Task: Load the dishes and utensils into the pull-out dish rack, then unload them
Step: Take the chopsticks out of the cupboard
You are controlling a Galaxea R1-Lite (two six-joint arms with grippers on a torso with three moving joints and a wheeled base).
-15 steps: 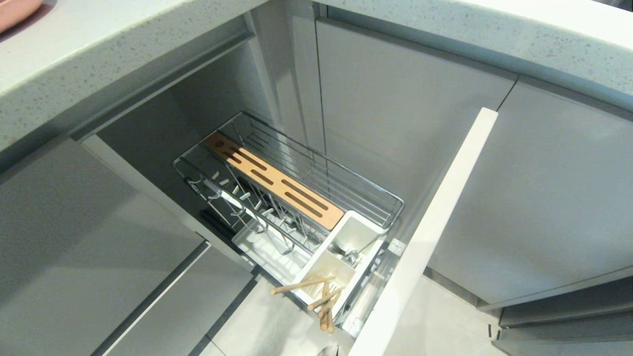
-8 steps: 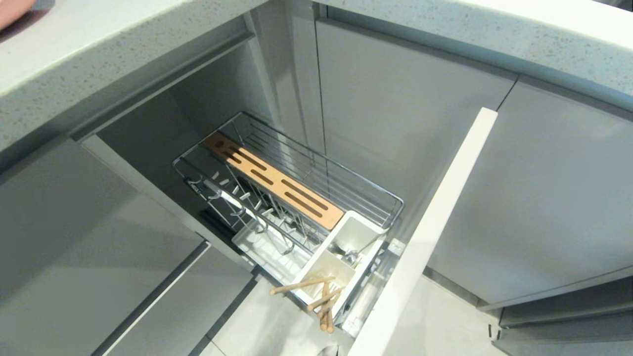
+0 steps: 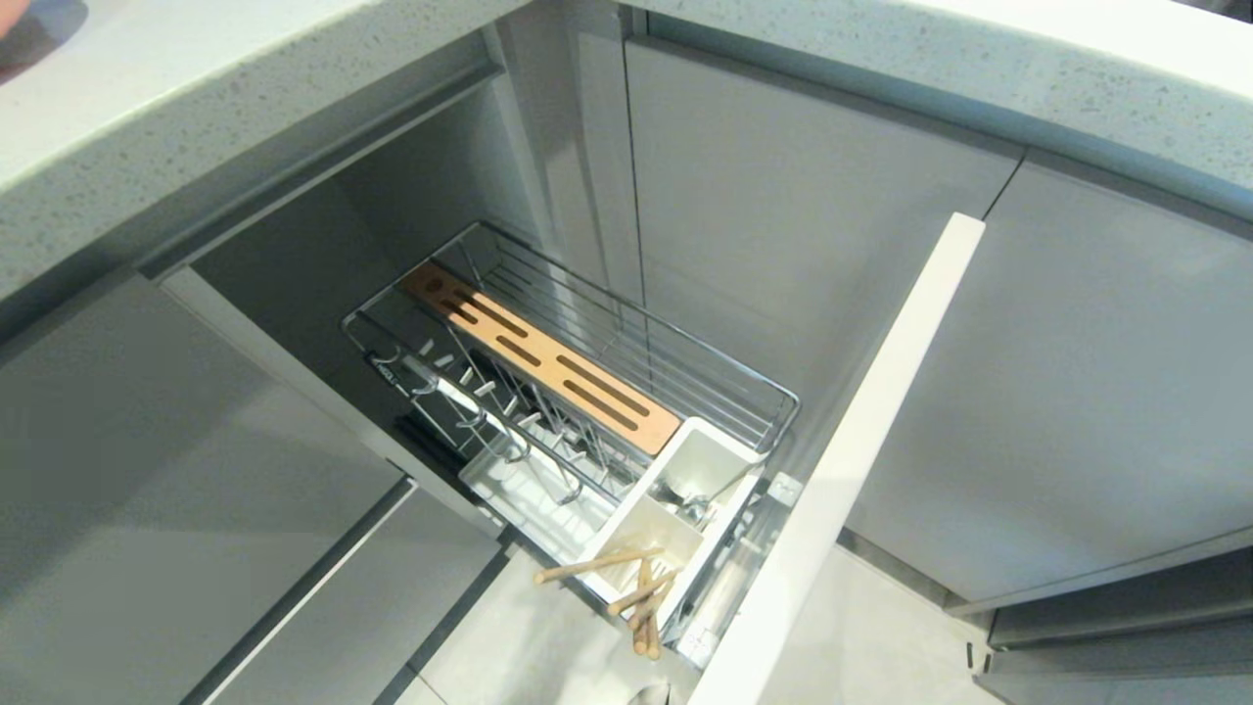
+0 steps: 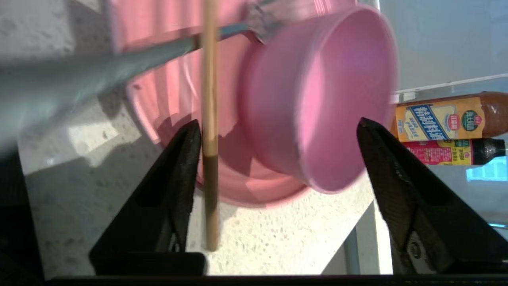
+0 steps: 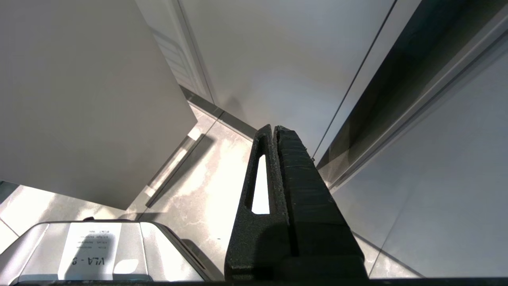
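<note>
One pink bowl (image 4: pixel 317 99) sits in one pink plate (image 4: pixel 170 99) on the speckled counter (image 4: pixel 270 246), one chopstick (image 4: pixel 209 119) across the plate. The left gripper (image 4: pixel 278 131) hangs there, fingers apart; the right gripper (image 5: pixel 276 131), fingers together, hangs near the floor. Below the counter, the rack (image 3: pixel 626 343) stands pulled out, about four chopsticks (image 3: pixel 641 597) in its white box (image 3: pixel 675 490).

Matte pink bowl (image 4: pixel 317 99) on a paler pink plate (image 4: pixel 166 103), light wooden chopstick (image 4: pixel 209 119) darkening lower down, speckled off-white desk (image 4: pixel 258 246), black fingers (image 4: pixel 174 198), chrome wire rack (image 3: pixel 587 392) with orange-brown slotted strip (image 3: pixel 543 362), white utensil box (image 3: pixel 675 499), yellow-and-blue labelled bottle (image 4: pixel 448 117).
</note>
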